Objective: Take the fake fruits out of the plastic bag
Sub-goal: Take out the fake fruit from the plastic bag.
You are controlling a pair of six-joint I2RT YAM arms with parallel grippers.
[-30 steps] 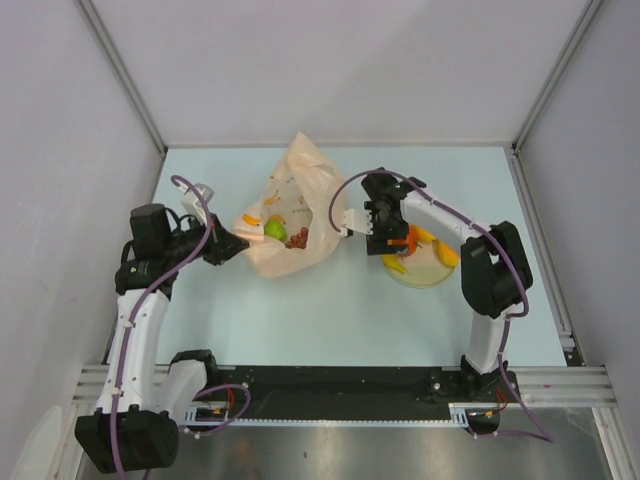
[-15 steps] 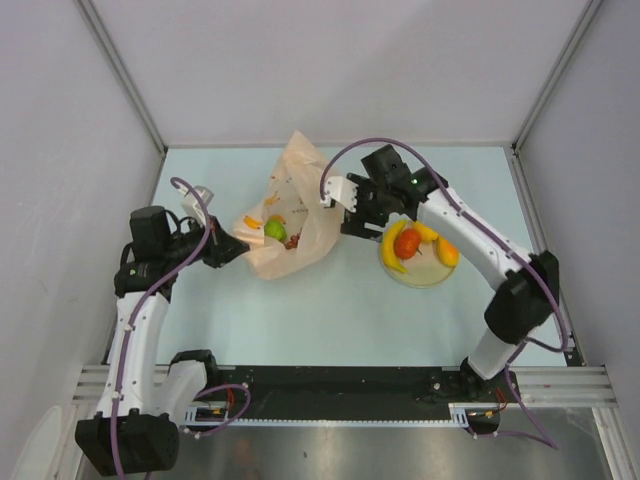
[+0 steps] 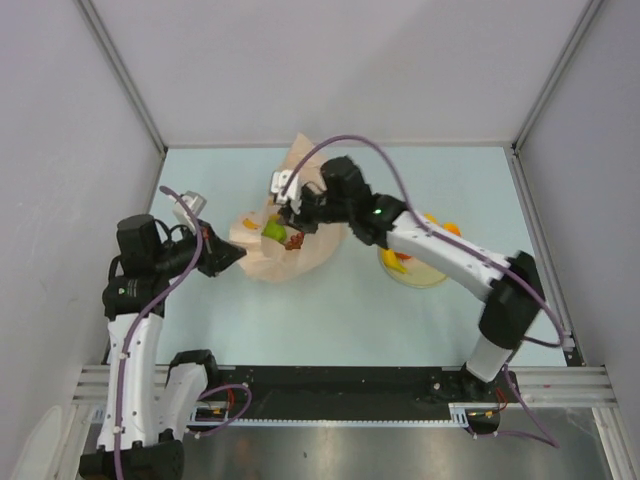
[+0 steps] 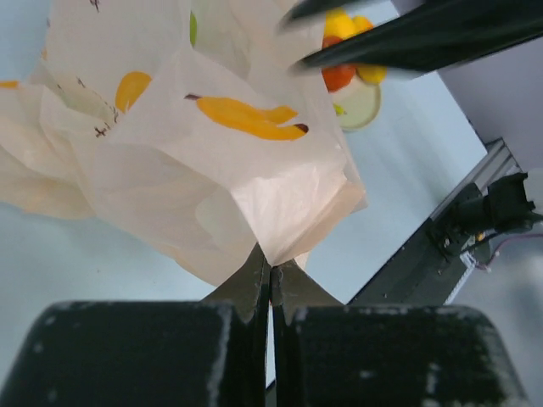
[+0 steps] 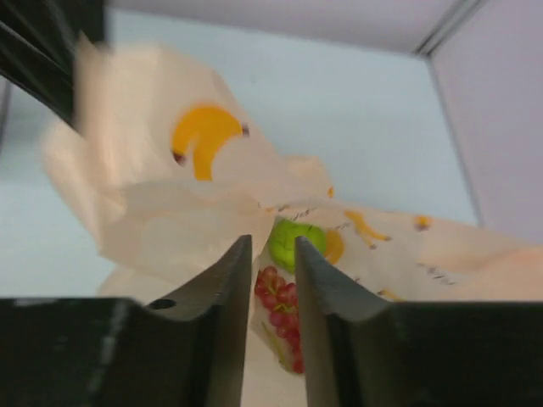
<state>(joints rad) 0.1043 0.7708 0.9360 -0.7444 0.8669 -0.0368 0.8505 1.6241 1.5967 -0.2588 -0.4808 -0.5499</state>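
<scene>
Left wrist: plastic bag [image 4: 212, 182] with orange banana prints [image 4: 246, 117], tiny illegible marks [image 4: 99, 131].

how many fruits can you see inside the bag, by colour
green apple: 1
dark red grape bunch: 1
total: 2 showing inside the plastic bag; the orange patches look like print on it, and more fruit may lie hidden

Apple [image 5: 293, 240] and grapes [image 5: 280, 297] in bag [image 3: 262, 262] (plate [image 3: 420, 282] to its right)
</scene>
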